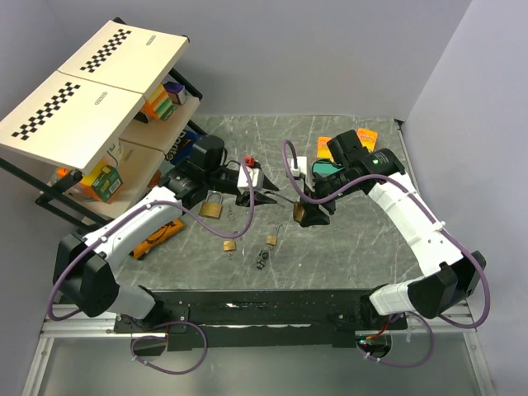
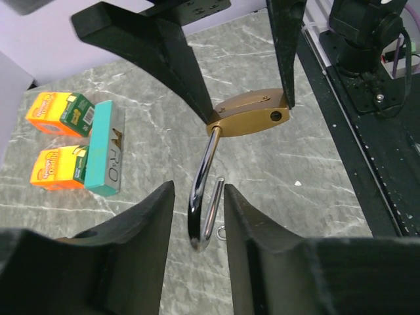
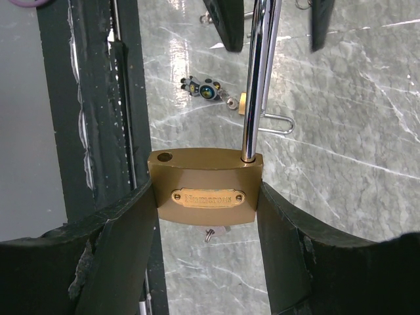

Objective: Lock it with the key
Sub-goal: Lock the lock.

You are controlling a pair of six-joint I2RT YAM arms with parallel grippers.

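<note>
My right gripper (image 1: 312, 213) is shut on the body of a large brass padlock (image 3: 207, 193) and holds it above the table. Its chrome shackle (image 2: 200, 203) is open: the free end is out and the body's hole (image 3: 164, 157) is empty. A small silver key head with a ring (image 3: 210, 234) shows under the body. My left gripper (image 2: 199, 197) is open, its fingers on either side of the shackle's loop. In the top view it (image 1: 264, 198) sits just left of the padlock. The dark-grey robot-shaped key fob (image 1: 263, 261) lies on the table; it also shows in the right wrist view (image 3: 202, 87).
A second large brass padlock (image 1: 211, 206) and two small brass padlocks (image 1: 228, 245) (image 1: 271, 240) lie on the marble table. A rack with checkered boards (image 1: 91, 82) stands at the left. Orange boxes (image 2: 56, 113) and a teal box (image 2: 105, 147) lie at the back right.
</note>
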